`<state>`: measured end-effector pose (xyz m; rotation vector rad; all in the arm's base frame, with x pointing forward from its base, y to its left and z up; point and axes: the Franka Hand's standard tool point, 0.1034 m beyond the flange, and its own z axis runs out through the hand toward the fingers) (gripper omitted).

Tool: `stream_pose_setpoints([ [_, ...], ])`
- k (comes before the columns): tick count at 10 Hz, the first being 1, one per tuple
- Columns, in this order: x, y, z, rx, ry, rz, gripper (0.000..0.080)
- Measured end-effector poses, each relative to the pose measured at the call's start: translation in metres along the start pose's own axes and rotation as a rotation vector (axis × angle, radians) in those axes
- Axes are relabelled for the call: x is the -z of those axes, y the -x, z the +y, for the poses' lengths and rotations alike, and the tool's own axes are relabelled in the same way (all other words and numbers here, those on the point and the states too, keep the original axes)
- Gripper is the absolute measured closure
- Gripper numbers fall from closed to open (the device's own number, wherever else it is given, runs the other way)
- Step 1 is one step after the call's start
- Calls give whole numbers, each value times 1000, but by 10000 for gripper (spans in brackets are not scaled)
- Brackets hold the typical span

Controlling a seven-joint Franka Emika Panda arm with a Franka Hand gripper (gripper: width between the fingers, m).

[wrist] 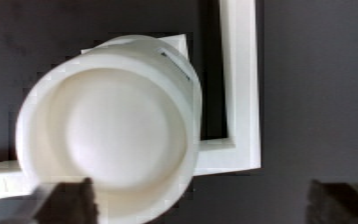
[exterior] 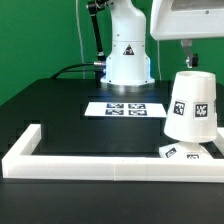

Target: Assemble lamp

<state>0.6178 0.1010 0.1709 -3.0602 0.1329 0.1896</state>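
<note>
While the shade sits on the base by the surface's corner, we see the pincer spread wide, empty.

1. The white cone shade filled much of the left half of the wrist view, seen from above its wide round opening.
2. The white border rail ran just beside it, turning a corner.
3. Two dark fingertips stood apart, gripping nothing.

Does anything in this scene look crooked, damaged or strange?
Nothing stands out. The shade stands upright on the base in the corner of the border rail. The hand is open above it, and the marker board lies flat.
</note>
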Motion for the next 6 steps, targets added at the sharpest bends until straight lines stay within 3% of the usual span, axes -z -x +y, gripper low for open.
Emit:
stream_pose_setpoints([
  [2,14,9,-2,-55,15,-9,107],
  [4,25,16,-7,-73,34,2,101],
  [6,28,22,-12,-43,59,29,100],
])
